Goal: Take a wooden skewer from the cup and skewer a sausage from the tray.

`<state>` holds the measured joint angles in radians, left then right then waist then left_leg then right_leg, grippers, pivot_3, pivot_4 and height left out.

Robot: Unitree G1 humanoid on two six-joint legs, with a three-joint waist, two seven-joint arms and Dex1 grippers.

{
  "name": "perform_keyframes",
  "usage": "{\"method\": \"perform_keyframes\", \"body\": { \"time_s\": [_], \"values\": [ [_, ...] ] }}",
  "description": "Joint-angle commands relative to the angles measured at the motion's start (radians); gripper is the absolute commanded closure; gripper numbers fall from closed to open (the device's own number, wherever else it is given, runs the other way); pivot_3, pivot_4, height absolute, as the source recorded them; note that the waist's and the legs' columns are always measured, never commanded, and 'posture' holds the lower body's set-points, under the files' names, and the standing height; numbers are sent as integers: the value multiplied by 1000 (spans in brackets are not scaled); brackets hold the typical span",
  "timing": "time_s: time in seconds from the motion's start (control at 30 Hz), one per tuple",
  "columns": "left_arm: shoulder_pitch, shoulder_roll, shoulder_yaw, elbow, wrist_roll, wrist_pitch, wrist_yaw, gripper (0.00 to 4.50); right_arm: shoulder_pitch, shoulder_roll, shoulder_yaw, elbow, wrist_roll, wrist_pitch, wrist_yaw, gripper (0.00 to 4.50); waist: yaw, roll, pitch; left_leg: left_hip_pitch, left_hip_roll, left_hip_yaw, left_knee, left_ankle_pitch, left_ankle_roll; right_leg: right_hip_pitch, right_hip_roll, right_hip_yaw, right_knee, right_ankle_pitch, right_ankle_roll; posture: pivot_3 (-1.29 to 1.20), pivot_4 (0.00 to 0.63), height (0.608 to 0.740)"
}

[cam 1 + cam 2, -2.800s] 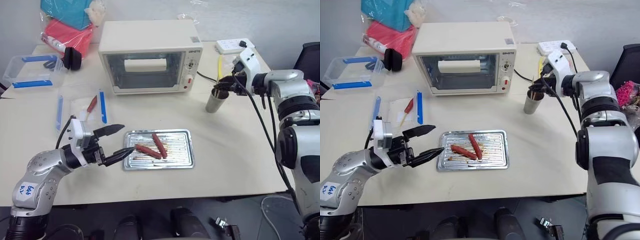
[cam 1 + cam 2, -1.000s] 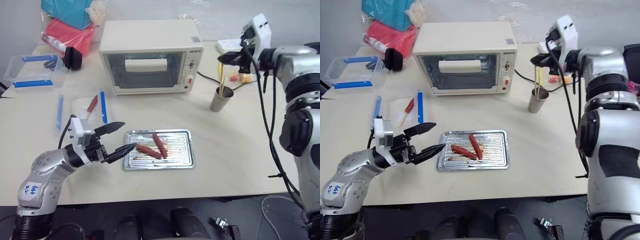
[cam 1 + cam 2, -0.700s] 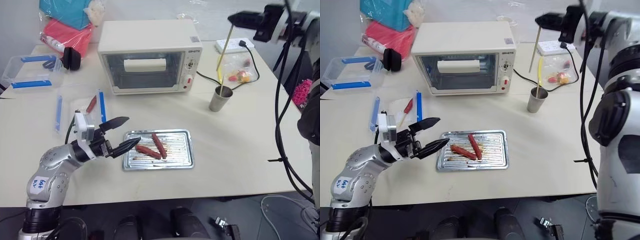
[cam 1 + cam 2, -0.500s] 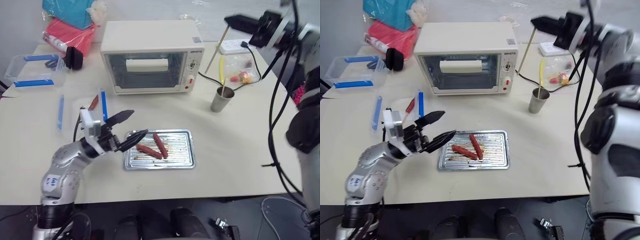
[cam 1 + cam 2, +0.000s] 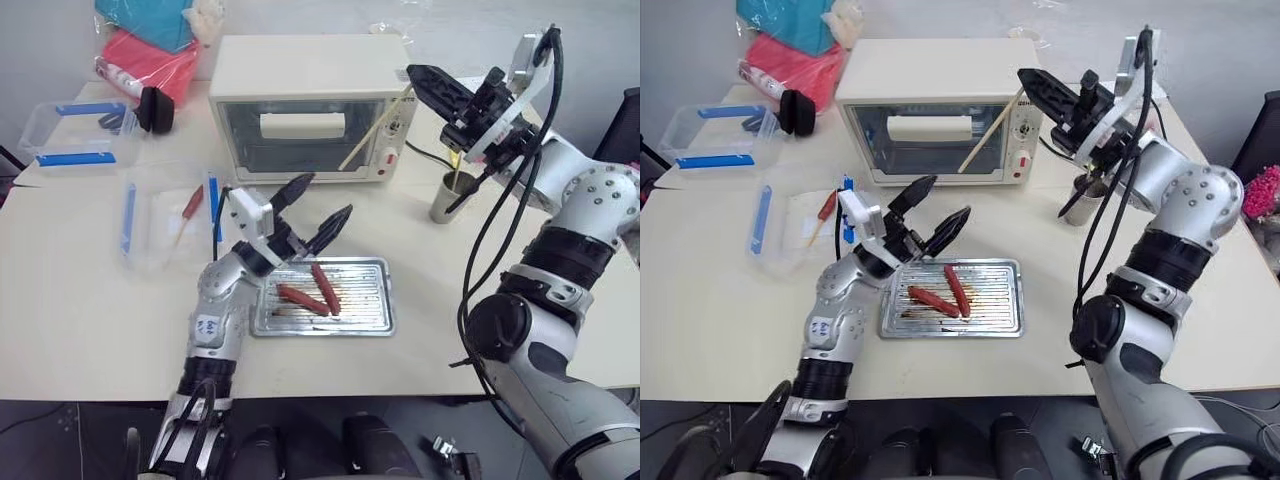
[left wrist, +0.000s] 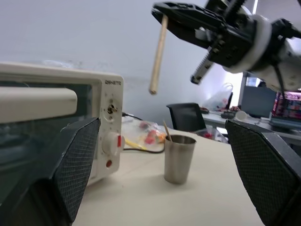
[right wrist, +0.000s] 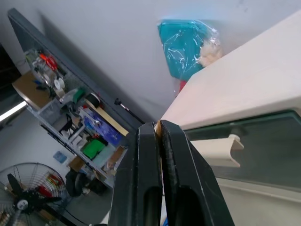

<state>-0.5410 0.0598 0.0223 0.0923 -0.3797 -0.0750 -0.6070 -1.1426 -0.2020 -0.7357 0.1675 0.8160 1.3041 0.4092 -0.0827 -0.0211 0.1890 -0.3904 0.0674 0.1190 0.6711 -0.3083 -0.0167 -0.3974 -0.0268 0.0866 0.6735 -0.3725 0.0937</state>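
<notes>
The right gripper (image 5: 418,77) has its two black fingers (image 7: 149,179) pressed fully together on one end of a thin, pale tan wooden skewer (image 5: 372,131), which slants down and away from the fingertips in front of the cream toaster oven (image 5: 305,105). The hold is only at the very tip, so the stick's long free length could swivel or slip out when its point meets resistance.

The left gripper (image 5: 314,212) has its fingers spread as wide as they go and grips nothing. It hovers well above the shiny silver rectangular baking tray (image 5: 375,315). The two slim, glossy reddish-brown sausages (image 5: 303,299) lie below and on the near side of those fingertips, on the ridged floor of the tray.

The main risk, as I judge it, is the sausage rolling or skidding on the greasy metal when the skewer pushes in, unless the open fingers first close on it. A squeeze that is off-centre could squirt the slick sausage out sideways. With both sausages lying near each other, the fingers could also nudge the second one.

The small grey metal cup (image 5: 447,198) stands on the tabletop below the right fingers, with another stick in it; the dangling cable could catch it and tip it.
</notes>
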Motion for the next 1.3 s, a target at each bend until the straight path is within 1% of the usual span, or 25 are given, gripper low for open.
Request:
{"method": "perform_keyframes", "body": {
  "time_s": [0.03, 0.2, 0.4, 0.5, 0.6, 0.67, 0.9, 0.93, 1.2, 1.23, 1.3],
  "values": [
    [-61, -36, -4, 11, 21, -72, 31, 0, 9, 33, -32, -102, 114, 44, -98, 4465, 0, 0, 0, 0, 0, 0, 0, 0, 0, 0, 0, 0, 0, 0, 0, 0, 150, 740],
    [-113, -78, -10, 46, 19, -100, 42, 0, 32, 72, -36, -149, 223, 56, -204, 4465, -2, 0, 0, 1, 0, 1, -3, 0, -1, -1, 1, 0, -1, 0, 0, 0, 150, 740],
    [-138, -90, 6, 96, 16, -123, 53, 0, 49, 80, -16, -152, 345, 27, -295, 4465, -1, 0, 0, 0, 0, 1, -3, 1, 0, 0, 1, 1, -1, 0, 0, 0, 150, 740],
    [-148, -98, 6, 108, 11, -135, 56, 550, 69, 82, 1, -160, 411, 18, -337, 4500, -1, 0, 0, 1, 0, 1, -4, 1, 0, -1, 1, 1, -1, 0, 0, 0, 150, 740],
    [-153, -107, 2, 115, 11, -142, 53, 1443, 87, 76, 24, -163, 464, -6, -373, 4500, -1, 0, 0, 0, 0, 1, -4, 1, 0, -1, 1, 1, -2, 0, 0, 0, 150, 740],
    [-157, -116, -3, 117, 11, -146, 52, 2146, 100, 73, 41, -167, 499, -27, -397, 4500, -1, 0, 0, 0, 0, 1, -4, 1, 0, 0, 1, 1, -3, 0, 0, 0, 150, 740],
    [-157, -131, -18, 109, 8, -146, 29, 4340, 146, 42, 107, -174, 601, -97, -455, 4500, -1, 0, 0, 0, 0, 1, -4, 1, 0, 0, 1, 1, -5, 0, 0, 0, 150, 740],
    [-154, -130, -18, 107, 8, -146, 27, 4427, 152, 36, 116, -175, 612, -107, -460, 4500, -1, 0, 0, 0, 0, 1, -4, 1, 0, -1, 1, 1, -6, 0, 0, 0, 150, 740],
    [-148, -119, -6, 104, 5, -141, 30, 4427, 203, -18, 194, -174, 675, -175, -474, 4500, -1, 0, 0, 0, 0, 1, -5, 1, 0, 0, 1, 1, -10, 0, 0, 0, 150, 740],
    [-147, -116, -5, 100, -1, -133, 29, 4473, 213, -33, 205, -165, 715, -156, -467, 4258, 0, 0, 0, 0, 0, 1, -5, 1, 0, 0, 1, 1, -10, 0, 0, 0, 150, 740],
    [-144, -106, 1, 84, -12, -116, 26, 4500, 244, -84, 251, -193, 668, -153, -411, 3800, 0, 0, 0, 0, 0, 1, -5, 1, 0, 0, 1, 1, -10, 0, 0, 0, 150, 740]
  ]
}}
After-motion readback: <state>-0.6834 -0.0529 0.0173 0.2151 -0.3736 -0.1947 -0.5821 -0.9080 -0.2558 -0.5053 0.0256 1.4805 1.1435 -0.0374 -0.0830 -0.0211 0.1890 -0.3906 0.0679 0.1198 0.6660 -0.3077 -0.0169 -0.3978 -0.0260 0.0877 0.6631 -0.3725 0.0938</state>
